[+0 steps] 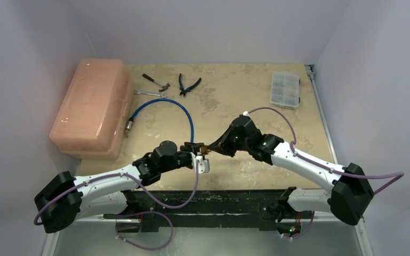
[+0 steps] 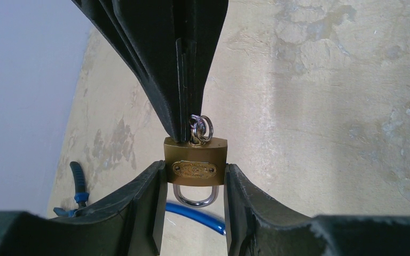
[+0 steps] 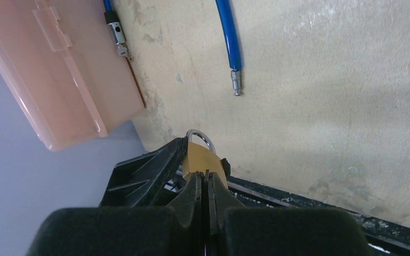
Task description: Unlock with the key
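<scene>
Left gripper, partly spread, clamps the brass padlock by its sides; right gripper, fingers pressed together, pinches the key at the padlock's end opposite the shackle.

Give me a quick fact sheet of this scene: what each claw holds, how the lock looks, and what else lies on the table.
left claw: gripping the brass padlock by its two sides
right claw: shut on the key, at the padlock's keyhole end
key: blade hidden, only its rings show beside the claw tip
shackle: looks still seated in the body
table: blue cable, pink plastic box, pliers, wrench, small hammer, clear organizer box
</scene>
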Controlling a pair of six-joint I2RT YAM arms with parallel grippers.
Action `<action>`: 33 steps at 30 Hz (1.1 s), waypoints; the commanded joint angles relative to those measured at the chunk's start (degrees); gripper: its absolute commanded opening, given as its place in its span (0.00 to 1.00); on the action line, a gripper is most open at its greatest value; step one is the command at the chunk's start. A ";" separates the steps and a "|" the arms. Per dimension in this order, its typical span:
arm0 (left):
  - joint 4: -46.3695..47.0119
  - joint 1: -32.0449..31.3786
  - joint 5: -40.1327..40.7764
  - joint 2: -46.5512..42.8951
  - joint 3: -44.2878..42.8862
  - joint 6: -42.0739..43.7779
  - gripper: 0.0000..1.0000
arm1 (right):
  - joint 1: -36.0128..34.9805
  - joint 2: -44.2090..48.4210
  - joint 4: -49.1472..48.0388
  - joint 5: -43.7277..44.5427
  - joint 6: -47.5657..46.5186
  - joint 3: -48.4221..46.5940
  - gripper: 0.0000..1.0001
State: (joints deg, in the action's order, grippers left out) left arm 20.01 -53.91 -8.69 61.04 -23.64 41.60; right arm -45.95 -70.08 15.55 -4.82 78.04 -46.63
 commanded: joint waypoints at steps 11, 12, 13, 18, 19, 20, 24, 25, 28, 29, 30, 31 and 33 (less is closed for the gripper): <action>16.29 -1.80 -1.48 -3.03 -2.17 2.11 0.00 | 0.20 -1.22 2.23 -7.59 12.57 5.08 0.00; 16.29 -1.86 -1.16 -3.03 -2.08 2.28 0.00 | 0.32 -0.93 2.10 -7.84 13.60 5.36 0.00; 16.41 -1.97 -0.83 -3.03 -2.07 2.41 0.00 | 0.36 -0.67 2.04 -7.99 14.16 5.62 0.00; 17.60 -2.84 2.33 -2.87 -1.61 3.97 0.00 | 0.51 0.56 2.93 -8.62 17.22 6.57 0.00; 17.94 -2.93 3.08 -2.73 -1.60 4.09 0.00 | 0.51 0.83 2.78 -8.63 17.57 6.66 0.00; 18.43 -3.21 4.03 -2.60 -1.47 4.45 0.00 | 0.49 1.01 3.16 -8.63 17.91 6.72 0.00; 20.40 -3.65 6.32 -2.11 -1.06 5.37 0.00 | 0.60 2.17 0.98 -7.85 17.50 7.15 0.00; 20.11 -3.63 5.86 -2.07 -1.13 5.55 0.00 | 0.65 2.26 -0.80 -7.20 15.75 7.12 0.00; 19.42 -3.62 3.46 -2.44 -1.16 5.41 0.00 | 0.78 1.69 -1.42 -5.18 8.32 5.74 0.22; 18.93 -3.58 2.56 -2.49 -1.26 5.37 0.00 | 0.76 1.63 -2.44 -4.78 4.81 5.34 0.34; 18.45 -3.57 1.75 -2.50 -1.38 5.36 0.00 | 0.78 1.59 -2.76 -3.11 1.08 5.02 0.48; 17.86 -3.57 1.22 -2.49 -1.53 5.33 0.00 | 0.77 1.68 -2.38 -1.78 -2.36 4.49 0.54; 17.54 -3.64 0.92 -2.37 -1.67 5.33 0.00 | 0.68 1.90 -1.07 1.21 -7.69 3.48 0.60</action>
State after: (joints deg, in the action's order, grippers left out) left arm 23.11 -56.66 -2.79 61.04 -22.35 45.25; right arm -44.18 -67.44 12.53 -7.84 84.31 -41.15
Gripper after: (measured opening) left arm 0.407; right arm 0.556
